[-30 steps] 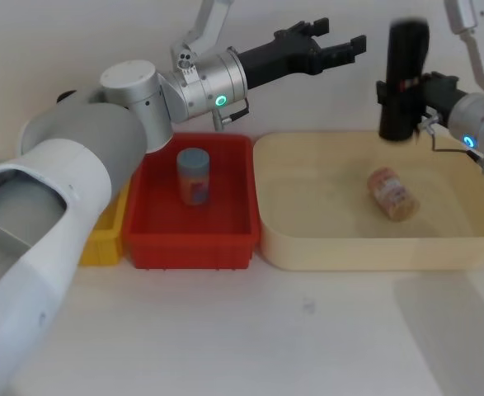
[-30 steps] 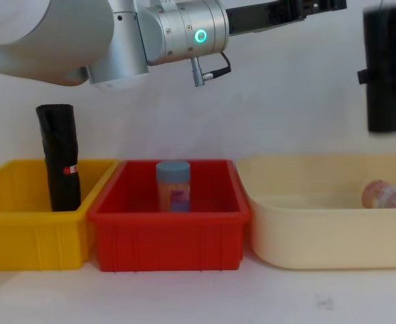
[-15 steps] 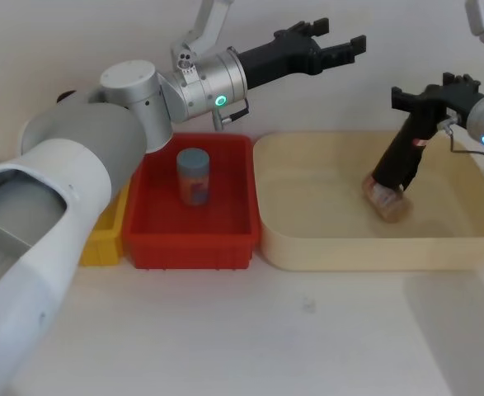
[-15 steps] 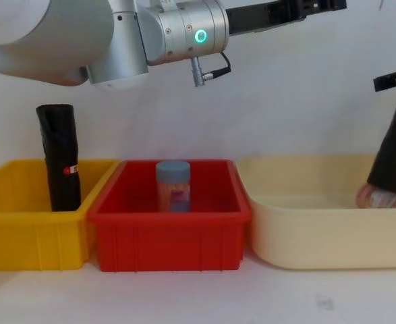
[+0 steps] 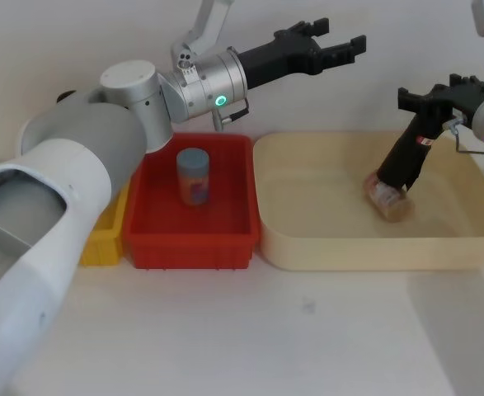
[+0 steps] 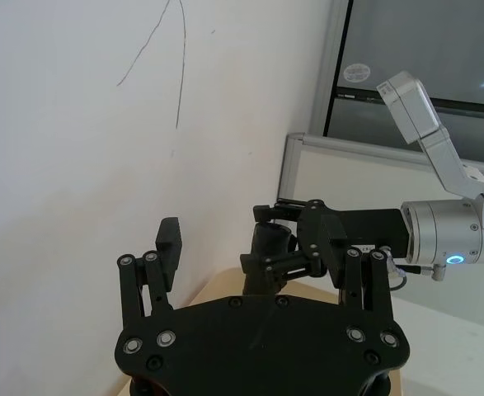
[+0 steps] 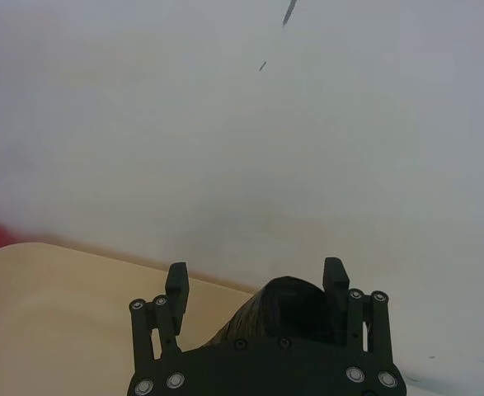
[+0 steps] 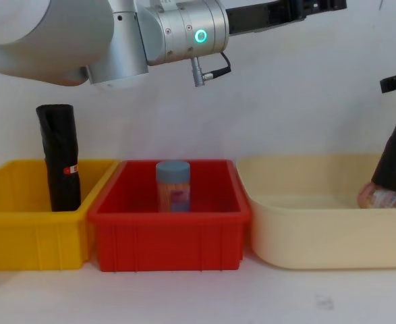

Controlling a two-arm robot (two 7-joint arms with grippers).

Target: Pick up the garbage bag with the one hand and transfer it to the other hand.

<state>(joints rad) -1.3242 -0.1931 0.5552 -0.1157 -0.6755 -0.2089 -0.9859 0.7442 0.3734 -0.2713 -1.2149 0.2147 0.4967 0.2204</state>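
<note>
white wall behind 3 bins. my right gripper (image 5: 434, 93), fingers apart, flanks 1 garbage bag (image 5: 404, 157) leaning on 1 jar (image 5: 388, 198) at 3 o'clock; my left gripper (image 5: 334, 43) hangs unclenched at 12.

A robotics lab or test room was suggested. A plain white counter (image 5: 307, 330) was set against a bare white wall (image 8: 305, 88), and three plastic bins were lined up on it: a yellow bin (image 8: 22, 223), a red bin (image 5: 192, 235) and a cream bin (image 5: 340, 239). A silver-grey robot arm (image 5: 200, 82) was seen above them. A dark window (image 6: 439, 58) with a metal frame was visible beside the wall.
</note>
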